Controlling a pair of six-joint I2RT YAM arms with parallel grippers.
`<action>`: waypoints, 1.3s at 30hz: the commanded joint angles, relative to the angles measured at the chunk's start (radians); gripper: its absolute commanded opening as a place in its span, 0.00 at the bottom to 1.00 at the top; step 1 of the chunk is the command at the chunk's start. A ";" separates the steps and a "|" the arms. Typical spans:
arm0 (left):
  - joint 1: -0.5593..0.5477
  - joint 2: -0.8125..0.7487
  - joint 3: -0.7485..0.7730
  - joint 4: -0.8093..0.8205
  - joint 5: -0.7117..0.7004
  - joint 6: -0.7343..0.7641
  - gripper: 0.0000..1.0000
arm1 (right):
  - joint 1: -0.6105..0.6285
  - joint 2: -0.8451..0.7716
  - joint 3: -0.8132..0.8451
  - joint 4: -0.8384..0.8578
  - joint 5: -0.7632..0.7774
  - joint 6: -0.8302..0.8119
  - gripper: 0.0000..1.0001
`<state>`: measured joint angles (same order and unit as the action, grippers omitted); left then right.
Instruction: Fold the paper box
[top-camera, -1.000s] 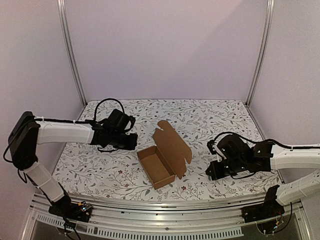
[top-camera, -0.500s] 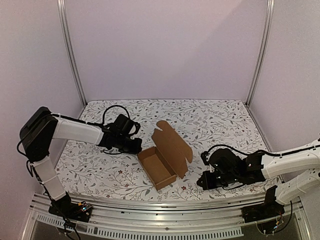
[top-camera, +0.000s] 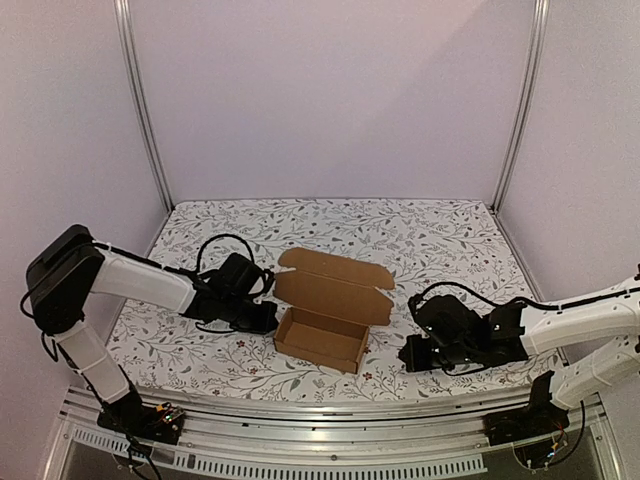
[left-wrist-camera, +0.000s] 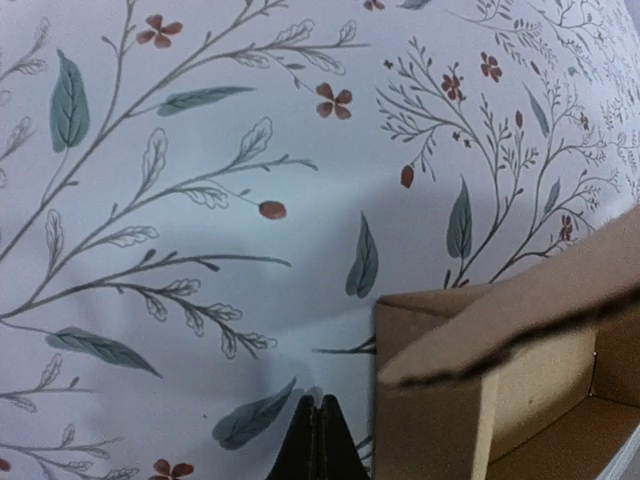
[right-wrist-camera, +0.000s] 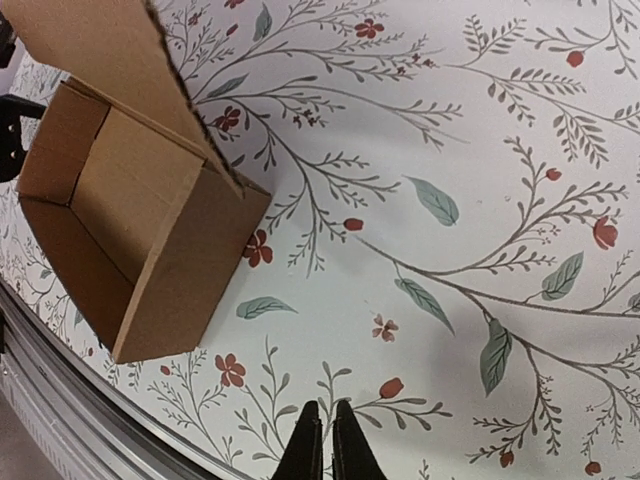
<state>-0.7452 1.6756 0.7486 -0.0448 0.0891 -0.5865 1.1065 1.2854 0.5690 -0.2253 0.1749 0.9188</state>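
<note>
Currently the paper box sits on the floral tabletop, close to the near edge and roughly midway between the left and right edges. Its long side runs about parallel to the near edge. The tray part is open upward, all four walls standing. The lid panel rises from the far long wall and leans back toward the far edge, with a narrower flap folded along its top.

Left end effector: fingers pressed together, nothing between them. It is low over the tabletop, just beside the box's left end wall. The left wrist view shows the tips next to the far-left corner of the box. Cannot tell whether they touch the cardboard.

Right end effector: fingers drawn in to a thin slit, gripping nothing. It hangs low over bare tabletop on the right side of the box, clearly apart from it. In the right wrist view the right end wall and tray interior lie up and to the left of the tips.

Both arms reach in from their own sides, with the box between them.
</note>
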 joint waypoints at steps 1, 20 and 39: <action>-0.049 -0.054 -0.040 0.021 -0.008 -0.053 0.00 | 0.008 -0.057 0.055 -0.060 0.136 -0.016 0.10; -0.071 -0.368 -0.119 -0.188 -0.153 -0.058 0.00 | -0.203 -0.094 0.206 -0.122 -0.143 -0.392 0.51; -0.065 -0.600 -0.109 -0.302 -0.180 -0.005 0.42 | -0.335 0.071 0.201 0.081 -0.443 -0.437 0.32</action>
<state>-0.8089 1.1084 0.6331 -0.3038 -0.0631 -0.6125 0.7822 1.3289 0.7483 -0.1936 -0.2226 0.4957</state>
